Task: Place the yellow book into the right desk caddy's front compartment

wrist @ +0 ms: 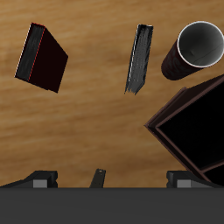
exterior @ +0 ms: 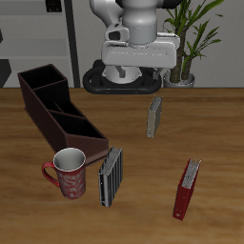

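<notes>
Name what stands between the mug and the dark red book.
The dark grey ribbed book stands upright between the mug and the dark red book, nearer the mug. Both the exterior and the wrist view show it.

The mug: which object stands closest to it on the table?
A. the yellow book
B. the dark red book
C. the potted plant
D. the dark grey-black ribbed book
D: the mug stands right beside the dark grey-black ribbed book; both sit near the table's front edge.
</notes>
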